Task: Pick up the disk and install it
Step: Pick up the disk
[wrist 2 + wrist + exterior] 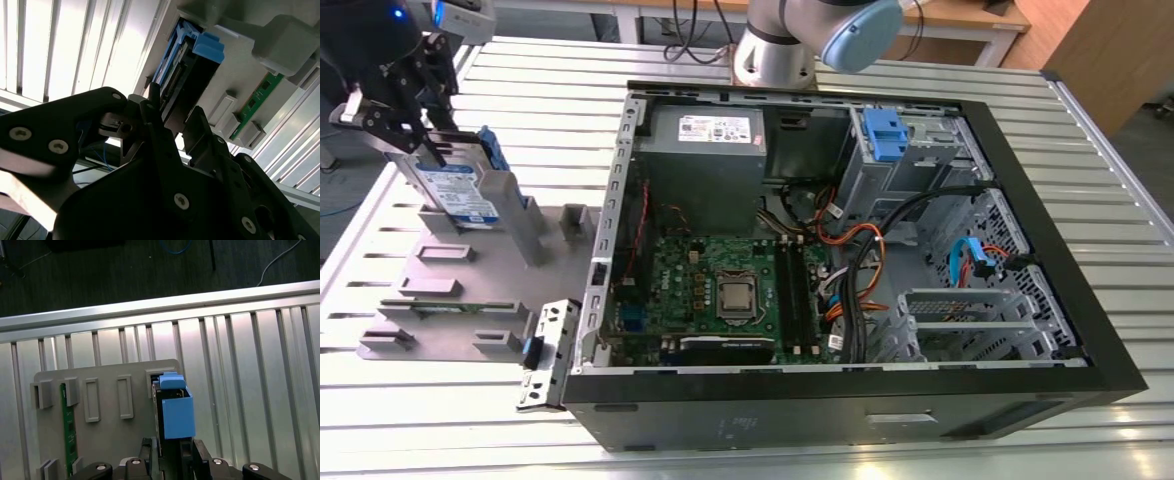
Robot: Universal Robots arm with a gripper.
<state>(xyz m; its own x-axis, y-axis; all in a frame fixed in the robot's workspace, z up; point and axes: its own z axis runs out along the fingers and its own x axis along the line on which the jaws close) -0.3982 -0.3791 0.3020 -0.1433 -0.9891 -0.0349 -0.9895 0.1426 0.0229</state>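
Silver disk [460, 190]: stood on edge in a slot of the grey fixture plate, at ten o'clock in the exterior view. Its white-and-blue label faced the camera and its blue rails ran along the sides. It was well apart from the computer case.
Blue end tab: capped the disk's far end in the first wrist view [177, 412] and in the second wrist view [207, 47].
End effector [434, 150]: black, and closed on the disk's upper edge with one finger against each flat face. Both wrist views showed the fingers [150, 457] [200, 135] flanking the drive.
Fixture plate [440, 290]: grey, with raised blocks and slots. It lay flat on the table at nine o'clock from the case.
Memory module [454, 307]: a green strip seated in the same plate, near the disk but not touching it. It also appeared in the first wrist view [67, 430].
Table [454, 420]: ribbed aluminium slats carrying the plate and the case.
Computer case [854, 420]: black, lying on its side with the panel off, in the middle of the exterior view.
Power supply [707, 150]: a grey box at twelve o'clock inside the case.
Drive cage [887, 150]: metal with a blue tab, at one o'clock inside the case.
Motherboard [720, 290]: green, at eight o'clock inside the case.
Arm base [781, 45]: at twelve o'clock, just beyond the case.
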